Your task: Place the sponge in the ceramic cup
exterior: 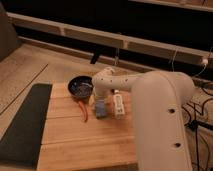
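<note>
The blue sponge [100,109] lies on the wooden table [75,140], just right of the pan's red handle. My white arm reaches in from the right, and its gripper [99,96] hangs directly over the sponge, at or just above its top. The arm's rounded end hides the gripper's lower part. The ceramic cup is out of view, possibly behind the arm.
A black pan [80,86] with a red handle [84,111] sits left of the sponge. A long white tube [118,105] lies right of it. A dark mat [22,125] lies to the left of the table. A railing and cables run behind.
</note>
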Tool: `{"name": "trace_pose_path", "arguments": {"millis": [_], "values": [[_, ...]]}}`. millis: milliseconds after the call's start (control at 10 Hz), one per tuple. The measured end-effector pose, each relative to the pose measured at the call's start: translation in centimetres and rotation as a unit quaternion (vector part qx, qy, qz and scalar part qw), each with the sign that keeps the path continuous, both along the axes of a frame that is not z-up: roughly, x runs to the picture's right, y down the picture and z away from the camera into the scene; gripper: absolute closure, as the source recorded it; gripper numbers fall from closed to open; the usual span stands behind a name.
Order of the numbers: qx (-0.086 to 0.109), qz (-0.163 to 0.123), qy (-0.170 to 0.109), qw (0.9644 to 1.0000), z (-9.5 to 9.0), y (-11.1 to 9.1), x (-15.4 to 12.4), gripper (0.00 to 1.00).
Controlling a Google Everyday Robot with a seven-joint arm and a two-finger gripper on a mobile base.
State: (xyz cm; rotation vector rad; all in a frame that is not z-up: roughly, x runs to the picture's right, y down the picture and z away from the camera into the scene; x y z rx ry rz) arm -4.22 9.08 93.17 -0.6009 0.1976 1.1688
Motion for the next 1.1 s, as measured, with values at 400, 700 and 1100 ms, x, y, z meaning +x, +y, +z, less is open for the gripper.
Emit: {"name": "trace_pose_path", "arguments": {"millis": [400,700,1100], "values": [[-0.008,-0.018,0.028,0.9994,1.2,0.0,0.6,0.63],[0.013,-0.018,0.048,0.9986,0.6,-2.0,1.0,0.93],[0.069,-0.006,0.097,0.9929,-2.6,-7.0,3.7,1.0]]}}
